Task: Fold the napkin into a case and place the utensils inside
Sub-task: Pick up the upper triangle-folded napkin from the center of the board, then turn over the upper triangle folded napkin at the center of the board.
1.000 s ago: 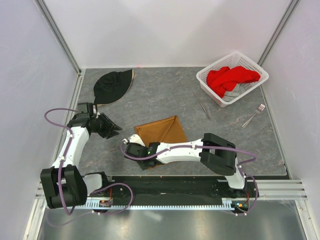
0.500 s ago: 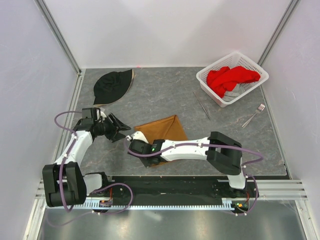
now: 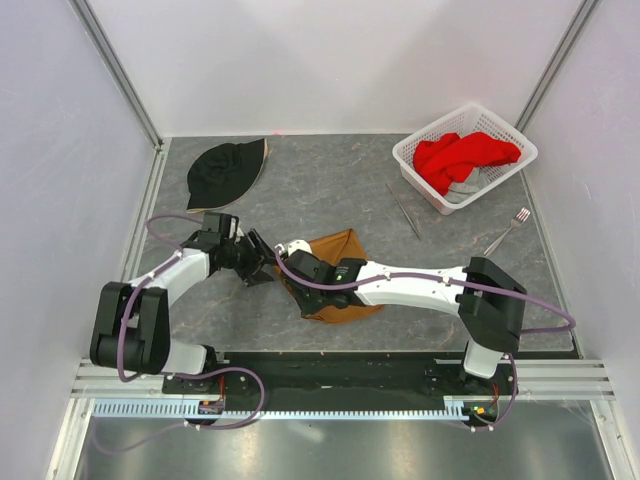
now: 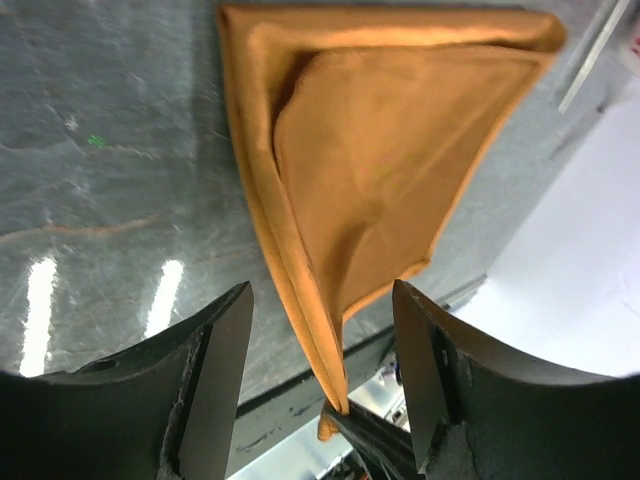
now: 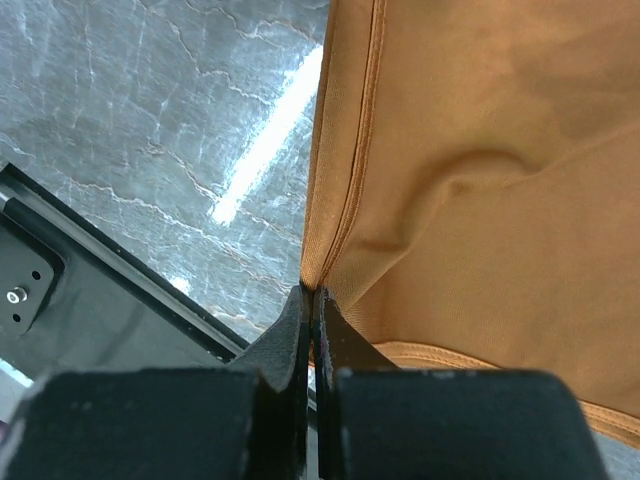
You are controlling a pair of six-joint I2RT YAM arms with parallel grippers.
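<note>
**Three Views, One Shared Cloth**

The top camera looks down from above and behind the arm bases point(image 3: 185, 360), far enough to take in the whole table point(image 3: 330, 190). The left wrist camera looks past the left pincer point(image 4: 322, 290), close over the napkin point(image 4: 380, 170). The right wrist camera sits nearer still, behind the right pincer point(image 5: 310, 300). All three share the napkin and the table beside it.

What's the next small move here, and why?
Probably ease the left gripper forward and close on the napkin edge. Its jaws stand open, straddling that edge, while the right gripper has its jaws shut on the corner just beside it. The napkin is only part-folded; the fork and knife lie untouched near the basket.
</note>
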